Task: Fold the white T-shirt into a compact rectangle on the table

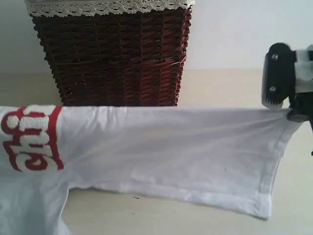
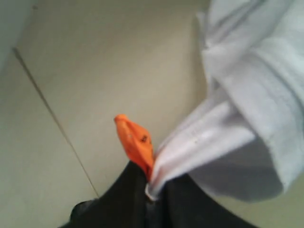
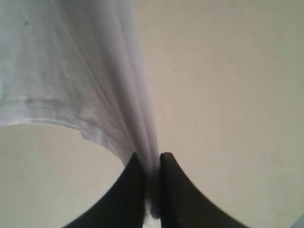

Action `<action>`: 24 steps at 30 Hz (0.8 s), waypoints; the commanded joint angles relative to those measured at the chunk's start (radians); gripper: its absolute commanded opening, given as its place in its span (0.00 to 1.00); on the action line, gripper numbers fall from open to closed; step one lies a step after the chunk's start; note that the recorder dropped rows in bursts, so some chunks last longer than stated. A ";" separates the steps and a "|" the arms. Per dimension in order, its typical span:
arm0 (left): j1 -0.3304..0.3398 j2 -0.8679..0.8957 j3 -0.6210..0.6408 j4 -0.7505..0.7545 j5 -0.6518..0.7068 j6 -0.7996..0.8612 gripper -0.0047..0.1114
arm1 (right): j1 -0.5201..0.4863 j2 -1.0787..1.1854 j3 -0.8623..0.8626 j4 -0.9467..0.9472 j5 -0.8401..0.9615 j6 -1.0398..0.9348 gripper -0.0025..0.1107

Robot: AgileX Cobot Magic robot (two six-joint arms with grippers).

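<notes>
The white T-shirt [image 1: 171, 152] hangs stretched across the exterior view, lifted above the table [image 1: 225, 83], its red-outlined fuzzy letters [image 1: 29, 139] at the left. My right gripper [image 1: 292, 113] is shut on the shirt's hem corner at the right. Through the right wrist camera, the bunched white cloth [image 3: 95, 80] runs into the closed right gripper [image 3: 153, 164]. My left gripper [image 2: 153, 183] is out of the exterior view; in its wrist view it is shut on the shirt's neck edge [image 2: 199, 147], with the orange neck label [image 2: 136, 142] sticking out beside it.
A dark red wicker basket [image 1: 112, 58] with white lace trim [image 1: 107, 6] stands on the table just behind the stretched shirt. Bare table shows in front of the shirt [image 1: 161, 218] and to the right of the basket.
</notes>
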 commanded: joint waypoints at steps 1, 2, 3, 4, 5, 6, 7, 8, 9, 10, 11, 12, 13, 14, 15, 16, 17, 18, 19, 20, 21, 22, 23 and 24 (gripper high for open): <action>0.002 -0.170 -0.029 0.024 -0.018 -0.114 0.04 | -0.005 -0.182 0.003 -0.039 -0.004 0.069 0.02; 0.002 -0.226 -0.033 0.024 -0.032 -0.154 0.04 | -0.005 -0.236 0.003 -0.039 -0.006 0.094 0.02; 0.002 -0.256 -0.034 0.024 -0.043 -0.177 0.04 | -0.005 -0.261 0.003 -0.039 -0.009 0.106 0.02; 0.002 -0.310 -0.034 0.024 -0.063 -0.203 0.04 | -0.005 -0.309 0.003 -0.041 -0.015 0.131 0.02; 0.002 -0.337 -0.034 0.024 -0.072 -0.211 0.04 | -0.005 -0.327 0.003 -0.041 -0.019 0.142 0.02; 0.002 -0.387 -0.034 0.024 -0.093 -0.230 0.04 | -0.005 -0.371 0.003 -0.041 -0.027 0.146 0.02; 0.002 -0.414 -0.034 0.022 -0.098 -0.246 0.04 | -0.005 -0.399 0.003 -0.041 -0.029 0.146 0.02; 0.002 -0.448 -0.035 0.022 -0.102 -0.272 0.04 | -0.005 -0.422 0.003 -0.039 -0.029 0.149 0.02; 0.002 -0.472 -0.035 0.022 -0.102 -0.293 0.04 | -0.005 -0.446 0.003 -0.037 -0.029 0.165 0.02; 0.002 -0.501 -0.035 0.022 -0.102 -0.305 0.04 | -0.005 -0.470 0.003 -0.034 -0.026 0.168 0.02; 0.002 -0.525 -0.035 0.022 -0.102 -0.311 0.04 | -0.005 -0.486 0.003 -0.015 -0.026 0.168 0.02; 0.002 -0.552 -0.040 0.022 -0.093 -0.311 0.04 | -0.005 -0.504 0.003 0.003 -0.026 0.168 0.02; 0.002 -0.569 -0.047 0.022 -0.084 -0.312 0.04 | -0.005 -0.517 0.003 0.017 -0.026 0.168 0.02; 0.002 -0.581 -0.056 0.022 -0.078 -0.311 0.04 | -0.005 -0.527 0.003 0.029 -0.026 0.166 0.02; 0.002 -0.597 -0.067 0.022 -0.069 -0.311 0.04 | -0.005 -0.535 0.003 0.042 -0.026 0.166 0.02; 0.002 -0.607 -0.079 0.022 -0.061 -0.311 0.04 | -0.005 -0.545 0.003 0.051 -0.026 0.166 0.02; 0.002 -0.618 -0.091 0.022 -0.052 -0.311 0.04 | -0.005 -0.550 0.003 0.056 -0.026 0.166 0.02; 0.002 -0.628 -0.110 0.022 -0.040 -0.311 0.04 | -0.005 -0.561 0.003 0.061 -0.026 0.166 0.02; 0.002 -0.635 -0.124 0.022 -0.032 -0.314 0.04 | -0.005 -0.567 0.003 0.061 -0.026 0.166 0.02; 0.002 -0.639 -0.138 0.022 -0.027 -0.323 0.04 | -0.005 -0.579 0.003 0.064 -0.026 0.164 0.02; 0.002 -0.647 -0.155 0.022 -0.027 -0.347 0.04 | -0.005 -0.590 0.003 0.068 -0.026 0.159 0.02; 0.002 -0.653 -0.165 0.022 -0.027 -0.364 0.04 | -0.005 -0.602 0.003 0.068 -0.026 0.154 0.02; 0.002 -0.659 -0.177 0.022 -0.022 -0.384 0.04 | -0.005 -0.615 0.003 0.071 -0.026 0.148 0.02; 0.002 -0.668 -0.186 0.022 -0.009 -0.400 0.04 | -0.005 -0.628 0.003 0.076 -0.026 0.143 0.02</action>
